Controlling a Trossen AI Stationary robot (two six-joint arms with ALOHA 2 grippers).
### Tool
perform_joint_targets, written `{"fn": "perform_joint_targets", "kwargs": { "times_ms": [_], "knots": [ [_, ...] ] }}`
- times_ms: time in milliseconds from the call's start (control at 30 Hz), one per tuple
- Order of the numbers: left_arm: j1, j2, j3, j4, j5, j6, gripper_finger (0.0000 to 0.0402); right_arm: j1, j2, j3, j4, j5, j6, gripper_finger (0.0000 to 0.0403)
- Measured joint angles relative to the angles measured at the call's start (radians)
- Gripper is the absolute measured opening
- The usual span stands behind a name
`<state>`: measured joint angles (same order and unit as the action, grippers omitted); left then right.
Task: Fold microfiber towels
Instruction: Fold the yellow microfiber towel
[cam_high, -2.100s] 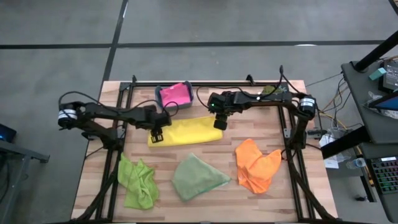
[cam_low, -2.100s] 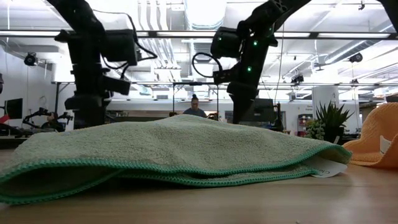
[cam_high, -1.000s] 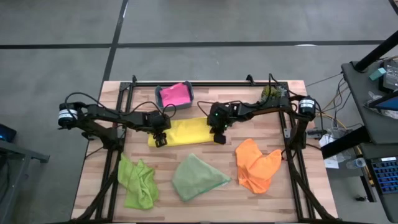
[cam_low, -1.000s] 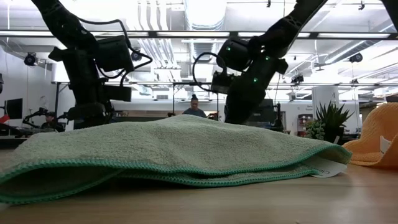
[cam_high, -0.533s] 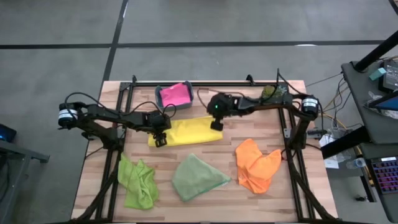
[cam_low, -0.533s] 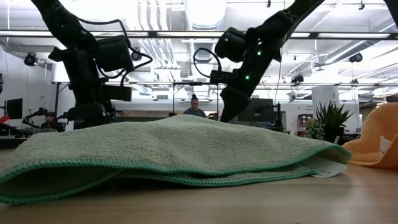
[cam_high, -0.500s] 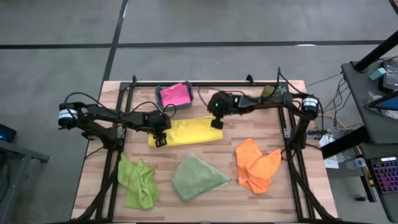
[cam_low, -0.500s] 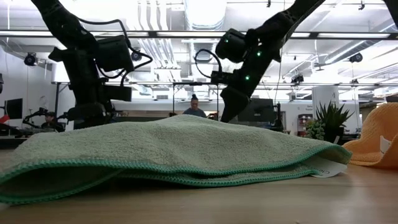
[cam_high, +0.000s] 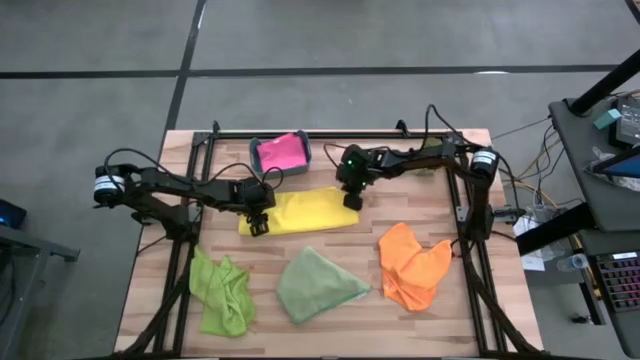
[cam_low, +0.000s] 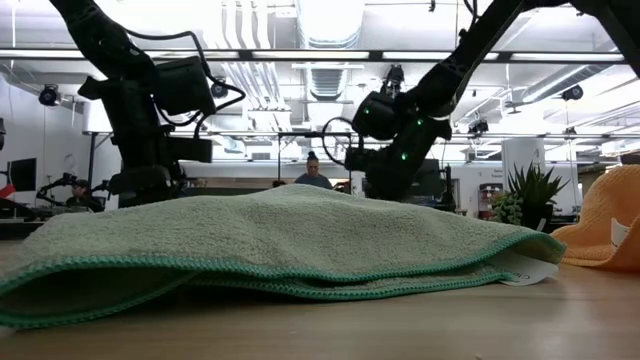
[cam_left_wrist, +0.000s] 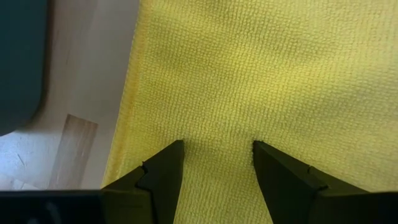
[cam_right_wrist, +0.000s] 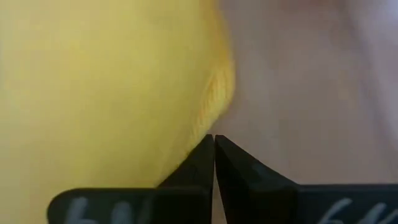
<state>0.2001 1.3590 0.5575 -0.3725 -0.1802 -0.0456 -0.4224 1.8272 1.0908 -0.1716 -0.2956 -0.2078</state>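
Note:
A yellow microfiber towel lies folded to a long strip on the table's middle. My left gripper stands open over its left end. My right gripper is shut at the strip's far right corner. A pink towel sits in the teal bin at the back. Lime green, sage green and orange towels lie crumpled along the near side. In the low view the sage towel hides both grippers' fingertips. My left gripper sets its two spread fingertips on the yellow towel's top face, close to its left edge. The fingers come steeply from above and the towel lies flat on the table under them. My right gripper's shut tips stand at the towel's rounded edge; I cannot tell whether they touch it.
A black frame rings the work area of the wooden table. A green plant sprig sits at the back right. A desk with gear stands beyond the table's right edge.
My right gripper, part open before, has shut and sunk at the yellow towel's far right corner. The towel lies as before.

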Motion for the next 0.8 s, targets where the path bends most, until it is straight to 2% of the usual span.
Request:
{"fn": "perform_joint_targets", "kwargs": {
  "times_ms": [100, 333, 400, 567, 733, 800],
  "knots": [
    [0.0, 0.0, 0.0, 0.0, 0.0, 0.0, 0.018, 0.032, 0.003, -0.001, 0.002, -0.051, -0.002, 0.0008],
    [0.0, 0.0, 0.0, 0.0, 0.0, 0.0, 0.018, 0.146, -0.02, -0.001, 0.007, -0.039, 0.0, 0.0008],
    [0.0, 0.0, 0.0, 0.0, 0.0, 0.0, 0.018, 0.182, -0.02, -0.001, 0.006, -0.002, 0.005, 0.0008],
    [0.0, 0.0, 0.0, 0.0, 0.0, 0.0, 0.018, 0.225, -0.023, -0.001, -0.006, 0.165, 0.007, 0.0008],
    [0.001, 0.0, 0.0, 0.0, 0.0, 0.0, 0.018, 0.223, -0.039, -0.001, -0.009, 0.168, 0.015, 0.0008],
    [0.001, 0.0, 0.0, 0.0, 0.0, -0.001, 0.018, 0.224, -0.053, -0.001, -0.024, 0.206, 0.017, 0.0008]
  ]
}}
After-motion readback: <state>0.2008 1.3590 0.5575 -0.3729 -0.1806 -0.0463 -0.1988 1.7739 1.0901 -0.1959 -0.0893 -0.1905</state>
